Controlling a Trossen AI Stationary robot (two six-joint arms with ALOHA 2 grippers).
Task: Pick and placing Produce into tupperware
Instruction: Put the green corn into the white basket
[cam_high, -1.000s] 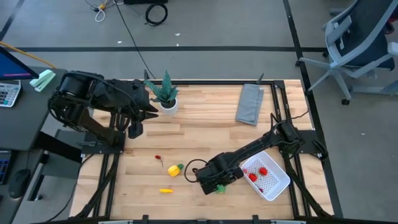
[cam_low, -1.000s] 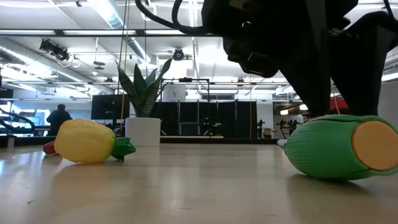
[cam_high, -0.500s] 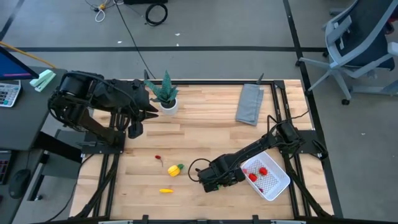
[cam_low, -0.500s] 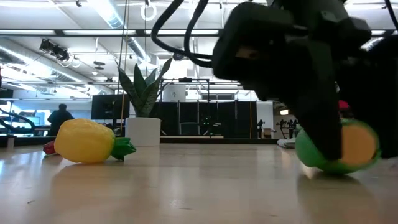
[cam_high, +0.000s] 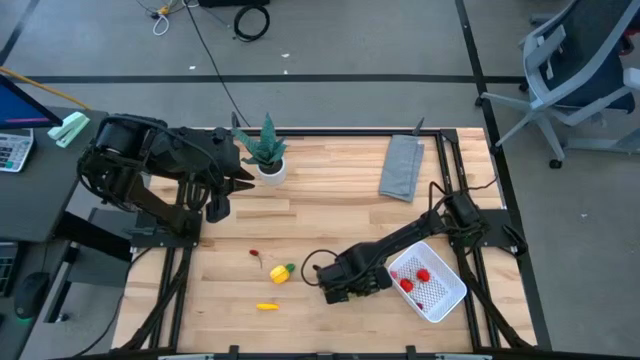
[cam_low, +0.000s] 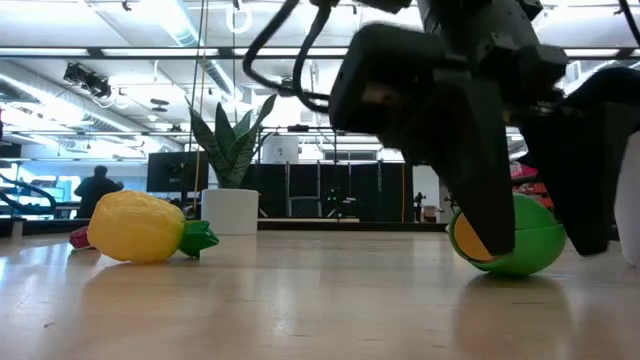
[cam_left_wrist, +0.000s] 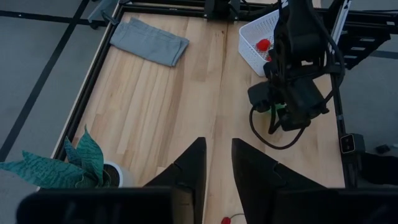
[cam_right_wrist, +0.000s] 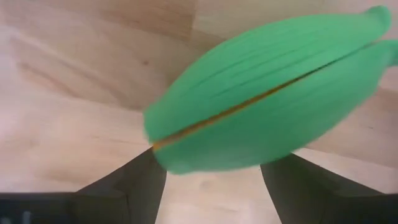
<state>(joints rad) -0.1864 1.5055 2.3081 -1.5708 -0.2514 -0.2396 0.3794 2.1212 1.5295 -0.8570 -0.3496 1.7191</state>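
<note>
- Right now my right claw (cam_low: 520, 235) sits low at the table's near edge, fingers open around the green oblong (cam_right_wrist: 261, 99), which touches the wood (cam_high: 330, 205).
- Just beside it lies the white tub (cam_high: 452, 292), with red pieces (cam_high: 422, 274) inside.
- Farther left lie the yellow piece (cam_low: 140, 227), a thin orange one (cam_high: 267, 306) and a small red one (cam_high: 254, 253).
- My left claw (cam_left_wrist: 216, 163) waits spread by the potted plant (cam_high: 267, 148).
</note>
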